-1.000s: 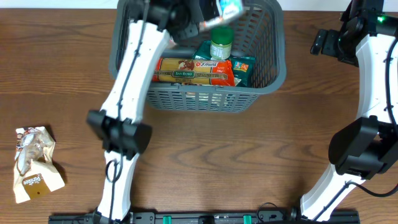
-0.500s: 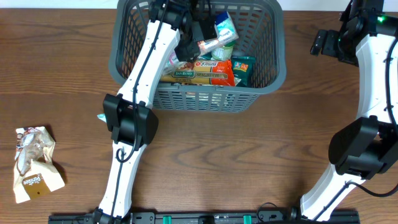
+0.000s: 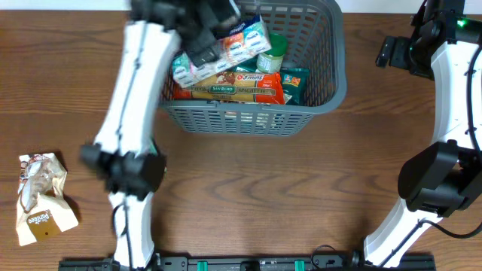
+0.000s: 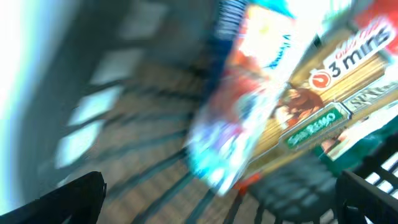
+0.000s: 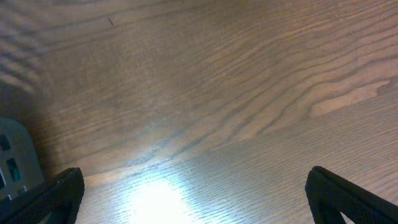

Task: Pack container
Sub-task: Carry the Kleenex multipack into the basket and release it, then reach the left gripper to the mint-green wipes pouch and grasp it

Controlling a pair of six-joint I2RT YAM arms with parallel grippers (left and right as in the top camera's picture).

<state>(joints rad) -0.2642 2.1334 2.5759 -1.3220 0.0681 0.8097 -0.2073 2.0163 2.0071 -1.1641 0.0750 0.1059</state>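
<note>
The container (image 3: 242, 117), a dark grey slotted basket, stands at the table's back middle. Inside lie a spaghetti packet (image 3: 239, 87), a green-lidded jar (image 3: 273, 47), a teal-green packet (image 3: 296, 81) and a white-and-teal packet (image 3: 224, 48) resting loose across the pasta. My left gripper (image 3: 205, 28) is blurred above the basket's left part. In the left wrist view the left gripper (image 4: 221, 199) is open, with the white-and-teal packet (image 4: 249, 93) beyond its fingers and nothing between them. My right gripper (image 3: 392, 51) hangs open over bare wood (image 5: 196, 193) to the right of the basket.
A brown-and-white snack bag (image 3: 41, 197) lies on the wooden table (image 3: 301, 196) at the front left. The right arm's base (image 3: 433, 181) stands at the front edge, right of the middle. A grey corner of the basket (image 5: 15, 155) shows in the right wrist view.
My left gripper has opened and let go of the white-and-teal packet, which now lies in the basket. The left arm is swinging leftward. The right arm has not moved.
</note>
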